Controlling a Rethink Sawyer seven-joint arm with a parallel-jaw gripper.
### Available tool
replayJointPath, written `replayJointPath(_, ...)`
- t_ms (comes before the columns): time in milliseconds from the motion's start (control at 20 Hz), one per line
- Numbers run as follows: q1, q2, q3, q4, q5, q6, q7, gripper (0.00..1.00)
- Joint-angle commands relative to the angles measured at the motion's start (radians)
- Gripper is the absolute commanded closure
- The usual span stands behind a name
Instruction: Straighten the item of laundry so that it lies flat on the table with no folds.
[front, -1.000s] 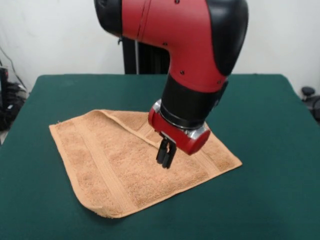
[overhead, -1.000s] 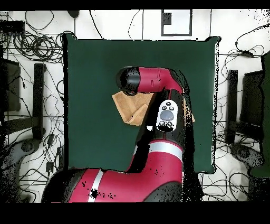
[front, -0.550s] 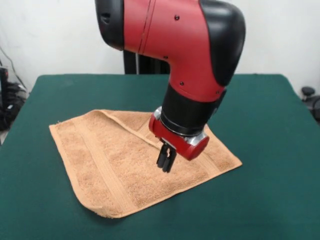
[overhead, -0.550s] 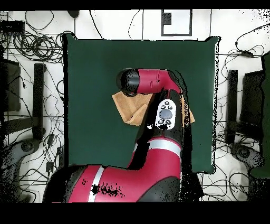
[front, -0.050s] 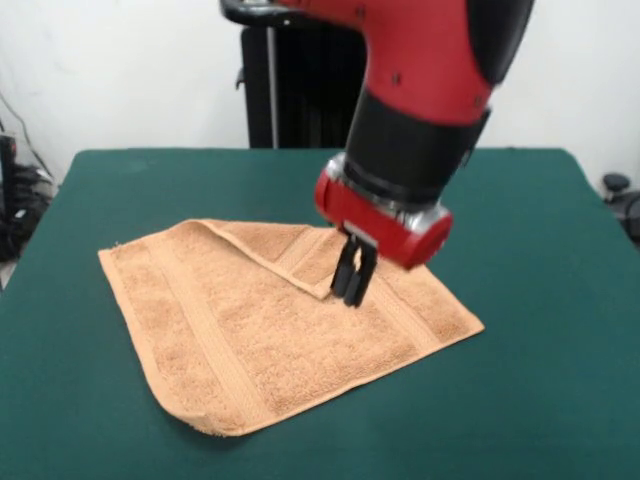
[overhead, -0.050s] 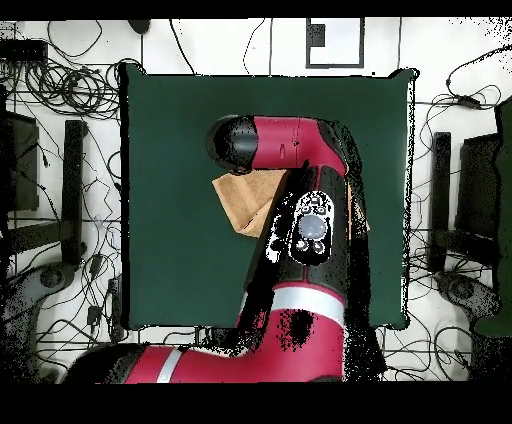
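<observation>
The item of laundry (front, -0.050s: 270, 320) lies mid-table (front, -0.050s: 540, 400), its far corner folded over onto itself. The gripper (front, -0.050s: 353, 275) hangs well above the cloth, fingers pressed together; they pinch no cloth. Grip only the flap's top layer, then draw it outward. No containers present.

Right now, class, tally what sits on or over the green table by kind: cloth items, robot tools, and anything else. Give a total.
Towels: 1, the tan-orange towel, with one corner folded over.
Robot tools: 1, the red and black tool, fingers together above the towel.
Other items on the table: 0.
Total: 2.
</observation>
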Motion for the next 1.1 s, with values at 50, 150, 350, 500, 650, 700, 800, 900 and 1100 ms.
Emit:
replayJointPath(50, 0.011, -0.084, 0.05, 0.146, 0.042, 0.094, 0.053, 1.0)
replayJointPath(150, 0.013, -0.103, 0.049, 0.168, 0.04, 0.099, 0.054, 1.0)
replayJointPath(350, 0.002, -0.086, 0.053, 0.17, 0.013, 0.071, 0.031, 1.0)
replayJointPath(500, -0.006, -0.07, 0.052, 0.161, -0.009, 0.071, 0.007, 1.0)
replayJointPath(650, -0.011, -0.064, 0.06, 0.175, -0.01, 0.045, 0.012, 1.0)
replayJointPath(700, -0.011, -0.065, 0.059, 0.181, -0.011, 0.041, 0.016, 1.0)
replayJointPath(800, -0.01, -0.069, 0.056, 0.198, -0.013, 0.021, 0.027, 1.0)
replayJointPath(900, -0.013, -0.07, 0.058, 0.209, -0.015, 0.008, 0.029, 1.0)
replayJointPath(1100, -0.02, -0.068, 0.064, 0.227, -0.013, -0.016, 0.035, 1.0)
